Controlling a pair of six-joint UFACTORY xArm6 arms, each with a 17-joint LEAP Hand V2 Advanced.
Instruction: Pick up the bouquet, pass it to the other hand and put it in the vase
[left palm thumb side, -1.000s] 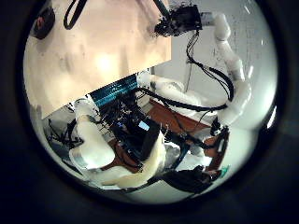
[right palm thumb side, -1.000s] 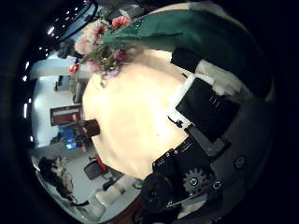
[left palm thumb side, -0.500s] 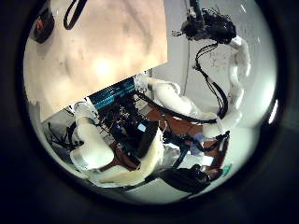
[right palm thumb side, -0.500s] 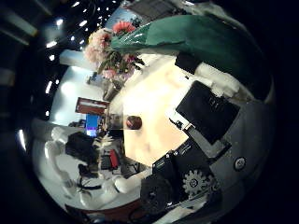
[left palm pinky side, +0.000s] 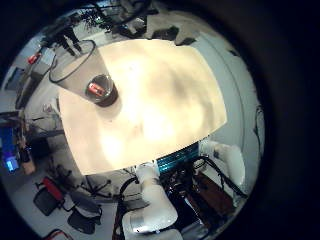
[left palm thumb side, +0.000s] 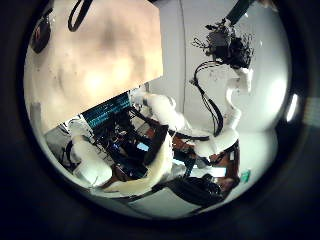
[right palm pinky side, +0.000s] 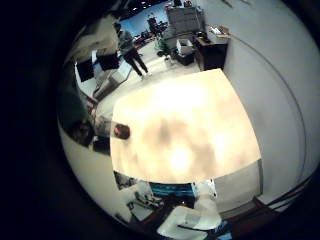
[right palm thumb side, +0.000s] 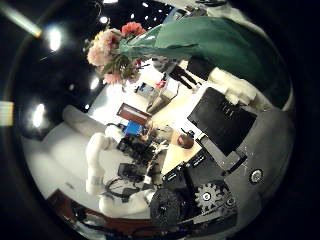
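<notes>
Clearly the bouquet (right palm thumb side: 150, 45) is lifted well above the table (right palm pinky side: 190, 130), its green wrap clenched in the right hand (right palm thumb side: 215, 130), so the handover step appears next. How the left hand's fingers stand cannot be told. The left palm looks down on the vase (left palm pinky side: 98, 88), standing on the table, and the two hands probably need to meet first.

Table (left palm pinky side: 160, 90): flat, squarish top. Office chairs (left palm pinky side: 60, 200) on floor just off one table edge. Tall cabinet (right palm pinky side: 186, 20) well beyond table's far side; low desk (right palm pinky side: 215, 48) beside cabinet. Ceiling lights (right palm thumb side: 52, 38) high above table.
</notes>
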